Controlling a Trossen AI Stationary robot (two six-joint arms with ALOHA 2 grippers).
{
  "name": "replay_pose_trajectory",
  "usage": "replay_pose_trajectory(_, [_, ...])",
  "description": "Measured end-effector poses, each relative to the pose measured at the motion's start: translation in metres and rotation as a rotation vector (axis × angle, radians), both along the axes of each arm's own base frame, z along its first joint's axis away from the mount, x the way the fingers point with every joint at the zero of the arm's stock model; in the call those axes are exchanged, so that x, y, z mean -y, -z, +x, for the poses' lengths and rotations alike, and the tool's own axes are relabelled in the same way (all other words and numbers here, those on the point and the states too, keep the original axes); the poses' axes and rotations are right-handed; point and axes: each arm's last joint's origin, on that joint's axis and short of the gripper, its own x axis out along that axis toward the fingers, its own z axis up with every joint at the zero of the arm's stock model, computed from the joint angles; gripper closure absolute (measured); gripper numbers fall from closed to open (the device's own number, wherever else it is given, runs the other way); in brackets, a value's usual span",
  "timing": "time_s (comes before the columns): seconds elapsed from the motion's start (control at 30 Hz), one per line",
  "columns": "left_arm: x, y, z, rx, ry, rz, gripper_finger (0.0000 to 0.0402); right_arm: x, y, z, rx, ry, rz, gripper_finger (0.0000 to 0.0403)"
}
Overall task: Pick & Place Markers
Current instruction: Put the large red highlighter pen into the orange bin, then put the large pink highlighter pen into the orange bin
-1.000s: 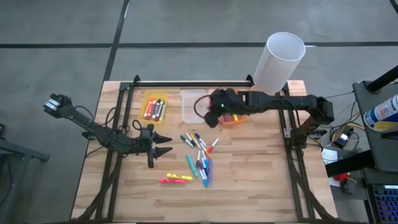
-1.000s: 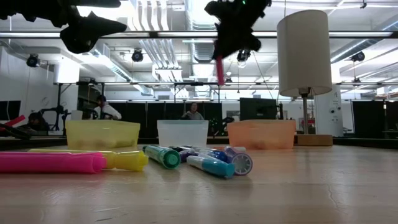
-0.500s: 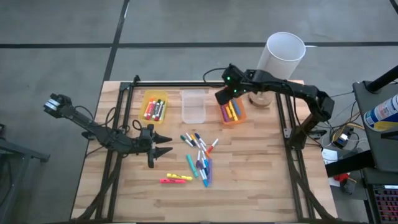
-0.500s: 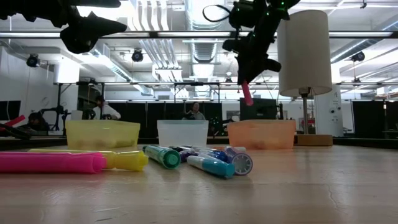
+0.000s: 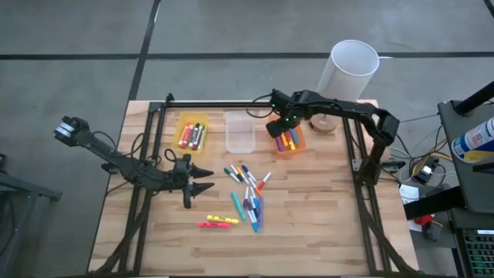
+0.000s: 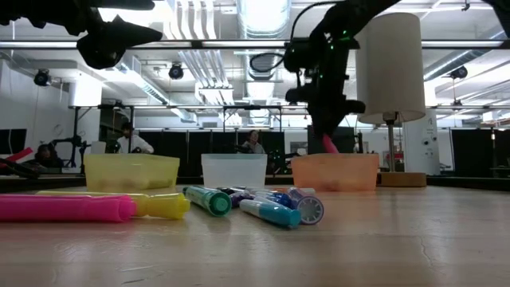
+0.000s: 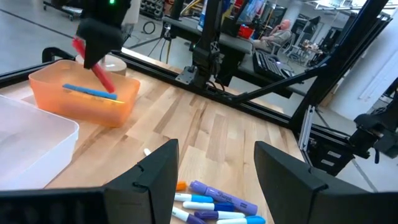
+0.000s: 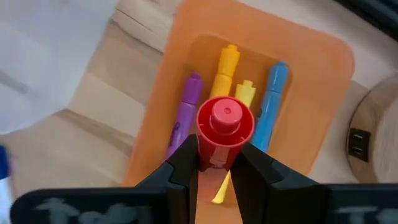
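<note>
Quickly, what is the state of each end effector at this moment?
Left end effector: open, holding nothing, above the table.
Right end effector: closed on a red marker, above the orange bin.

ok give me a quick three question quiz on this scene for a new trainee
1. True or false: the right tool holds a red marker above the orange bin.
2. Which bin has no markers in it? A yellow bin B clear bin C orange bin
3. Fill in: the left tool hangs open beside the loose markers on the ____.

Key: 1 true; 2 B; 3 table
</note>
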Motion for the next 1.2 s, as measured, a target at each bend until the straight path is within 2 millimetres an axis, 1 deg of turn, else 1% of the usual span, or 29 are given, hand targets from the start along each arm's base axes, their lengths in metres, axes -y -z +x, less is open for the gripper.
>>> replay_pose_trajectory(0.2, [0.000,0.002,0.000,-0.015,0.001,0.006,0.0200,0.008,0.021,0.005,-0.052,0.011,0.033,0.0335])
replay_pose_trajectory(0.43, [0.000,0.003,0.000,-0.024,-0.001,0.005,0.0200,0.013,0.038,0.008,-0.084,-0.007,0.078,0.0331])
replay_pose_trajectory(0.6, [0.000,0.003,0.000,-0.027,-0.001,0.005,0.0200,0.014,0.045,0.010,-0.102,-0.004,0.078,0.0306])
replay_pose_trajectory(0.73, [0.000,0.003,0.000,-0.027,-0.001,0.005,0.0200,0.015,0.045,0.010,-0.101,-0.005,0.073,0.0282])
replay_pose_trajectory(0.87, [0.000,0.004,0.000,-0.036,-0.001,0.010,0.0200,0.015,0.041,0.009,-0.102,-0.002,0.050,0.0259])
replay_pose_trajectory(1.0, [-0.001,0.007,-0.001,-0.066,-0.002,0.025,0.0200,0.014,0.026,0.008,-0.065,-0.019,0.018,0.0243])
replay_pose_trajectory(1.1, [-0.001,0.009,-0.001,-0.084,0.002,0.023,0.0200,0.009,0.014,0.010,-0.032,-0.036,-0.005,0.0237])
replay_pose_trajectory(1.2, [0.001,0.011,-0.002,-0.108,0.077,0.041,0.0200,0.000,-0.001,0.012,0.010,-0.058,-0.043,0.0235])
